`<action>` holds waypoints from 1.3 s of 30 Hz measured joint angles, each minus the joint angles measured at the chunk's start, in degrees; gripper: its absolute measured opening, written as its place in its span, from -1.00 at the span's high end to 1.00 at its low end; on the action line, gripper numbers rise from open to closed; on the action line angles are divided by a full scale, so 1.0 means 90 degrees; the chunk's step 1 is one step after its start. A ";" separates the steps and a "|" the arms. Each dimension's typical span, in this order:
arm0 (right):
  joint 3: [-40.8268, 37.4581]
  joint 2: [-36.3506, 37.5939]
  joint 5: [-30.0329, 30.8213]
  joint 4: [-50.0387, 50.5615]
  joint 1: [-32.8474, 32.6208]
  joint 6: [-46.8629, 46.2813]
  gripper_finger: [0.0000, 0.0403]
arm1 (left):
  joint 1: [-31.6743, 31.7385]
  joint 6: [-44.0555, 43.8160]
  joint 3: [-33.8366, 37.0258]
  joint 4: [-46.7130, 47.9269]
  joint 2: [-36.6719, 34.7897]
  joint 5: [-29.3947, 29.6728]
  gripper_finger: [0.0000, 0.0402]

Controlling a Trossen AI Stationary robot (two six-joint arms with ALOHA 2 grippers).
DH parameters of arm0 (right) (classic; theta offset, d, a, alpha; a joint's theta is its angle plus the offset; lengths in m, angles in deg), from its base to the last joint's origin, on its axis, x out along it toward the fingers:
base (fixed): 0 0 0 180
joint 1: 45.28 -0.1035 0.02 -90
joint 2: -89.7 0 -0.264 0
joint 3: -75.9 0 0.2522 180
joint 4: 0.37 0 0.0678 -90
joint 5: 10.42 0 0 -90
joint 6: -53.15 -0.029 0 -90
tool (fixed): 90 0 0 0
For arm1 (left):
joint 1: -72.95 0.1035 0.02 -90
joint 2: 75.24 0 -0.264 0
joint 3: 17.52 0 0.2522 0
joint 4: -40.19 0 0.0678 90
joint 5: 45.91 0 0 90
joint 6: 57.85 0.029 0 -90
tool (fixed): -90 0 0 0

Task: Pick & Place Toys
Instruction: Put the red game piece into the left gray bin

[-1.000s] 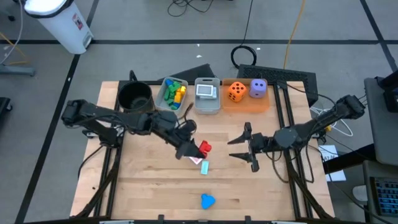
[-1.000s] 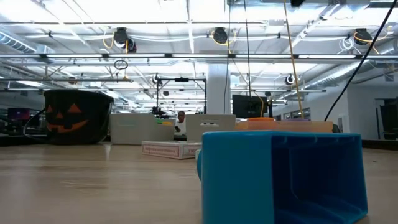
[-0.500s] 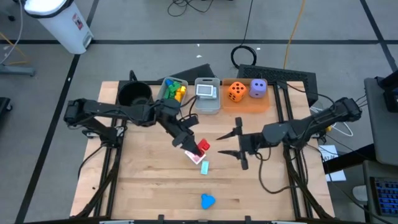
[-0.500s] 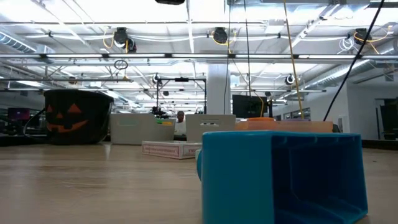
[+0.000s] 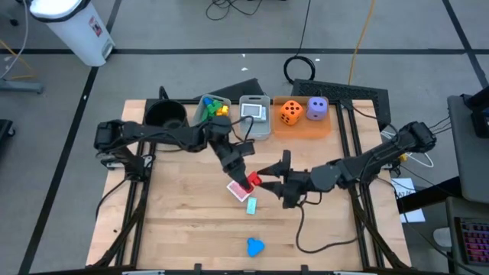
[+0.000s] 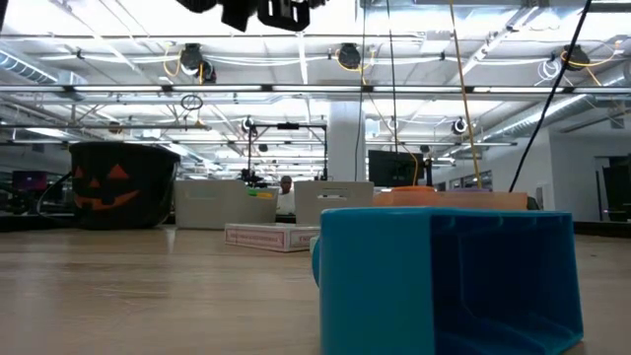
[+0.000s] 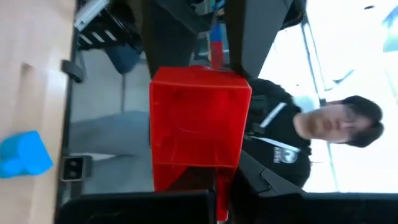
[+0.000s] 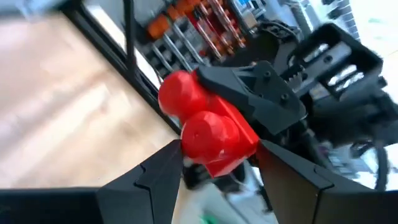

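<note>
A red block [image 5: 251, 181] with two round studs [image 8: 208, 134] hangs above the table's middle, with my left gripper [image 5: 244, 176] shut on it. My right gripper [image 5: 269, 179] is open and comes level from the table's right. Its two fingers [image 8: 155, 177] stand on either side of the block's studded end; whether they touch it does not show. Below lie a playing card [image 5: 238, 192], a small teal block [image 5: 250, 205] and, near the front edge, a blue block [image 5: 254, 246], which fills the low view [image 6: 444, 281]. My left gripper pinches the red block by the end [image 7: 214, 183] away from its studs, between its two fingers. The fingers come about level from the table's left and far side. The block is lifted clear of the table, with its studs turned toward my right gripper.
Along the far edge stand a black pot [image 5: 164, 116], a clear bin of coloured blocks [image 5: 212, 112], a clear bin of cards [image 5: 254, 116] and an orange tray [image 5: 302, 126] with an orange die [image 5: 290, 111] and a purple die [image 5: 317, 108]. A person [image 7: 323, 124] shows beyond the table.
My right gripper has gone toward the table's left, up to the red block, rolling as it went; its fingers now flank the block. My left hand has turned almost in place, while the red block has stayed over about the same spot.
</note>
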 joint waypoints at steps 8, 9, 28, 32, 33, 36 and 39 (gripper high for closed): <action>0.0007 -0.0158 0.1186 -0.0307 -0.0099 0.1137 0.03 | 0.0255 -0.1431 0.0000 -0.0921 0.0259 -0.0392 0.92; 0.0007 -0.0158 0.1193 -0.0342 -0.0099 0.1225 0.03 | 0.0256 -0.1493 -0.0003 -0.0946 0.0276 -0.0411 0.95; 0.0007 -0.0182 0.0496 -0.0403 -0.0055 0.2058 0.03 | 0.0376 -0.2566 -0.0003 -0.1200 0.0319 -0.0402 0.87; 0.0007 -0.0186 0.0469 -0.0434 -0.0055 0.1922 0.09 | 0.0378 -0.2624 0.0001 -0.1323 0.0323 -0.0181 0.92; 0.0007 -0.0186 0.0469 -0.0432 -0.0055 0.1906 0.13 | 0.0376 -0.2618 0.0001 -0.1325 0.0323 -0.0163 0.95; 0.0007 -0.0186 0.0474 -0.0416 -0.0055 0.1843 0.29 | 0.0378 -0.2613 0.0001 -0.1328 0.0323 -0.0160 0.94; 0.0007 -0.0186 0.0501 -0.0420 -0.0063 0.1828 0.44 | 0.0375 -0.2631 0.0002 -0.1317 0.0323 -0.0199 0.86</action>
